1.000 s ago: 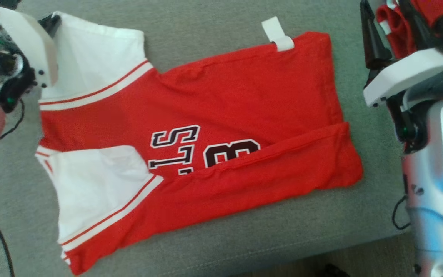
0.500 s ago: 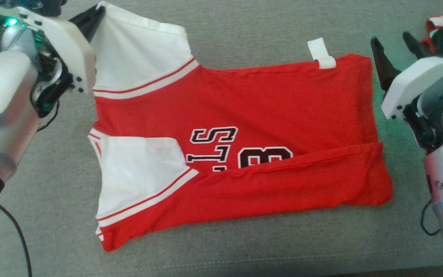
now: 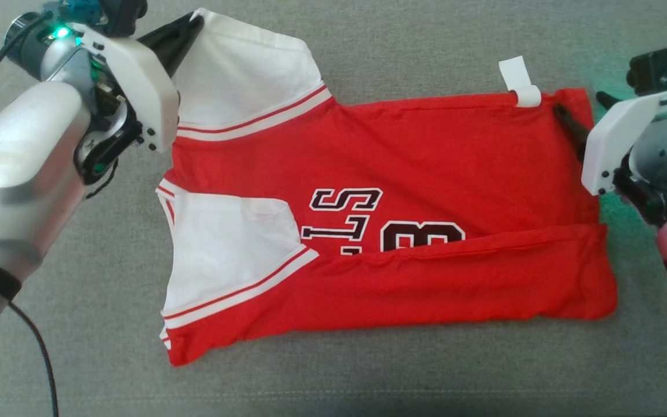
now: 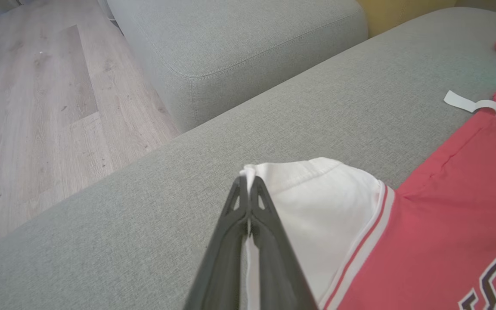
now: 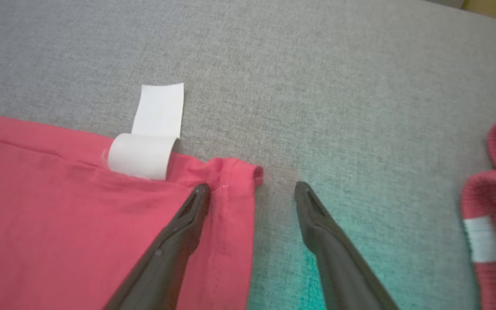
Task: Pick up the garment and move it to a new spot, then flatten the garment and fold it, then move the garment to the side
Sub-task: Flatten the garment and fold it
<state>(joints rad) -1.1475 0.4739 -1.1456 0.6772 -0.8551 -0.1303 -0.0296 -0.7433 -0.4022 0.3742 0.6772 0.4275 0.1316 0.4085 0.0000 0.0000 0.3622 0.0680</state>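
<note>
- Left gripper clenched on the white sleeve of the red-and-white jersey garment, forearm slanting inward.
- Right gripper spread wide, straddling the red hem corner on grey fabric cushion.

Red-white cloth lies on grey sofa.

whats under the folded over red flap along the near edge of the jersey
The flap lies on the jersey front, over the lower part of the black lettering. Only the characters' upper parts show; the rest of the print is covered.
</note>
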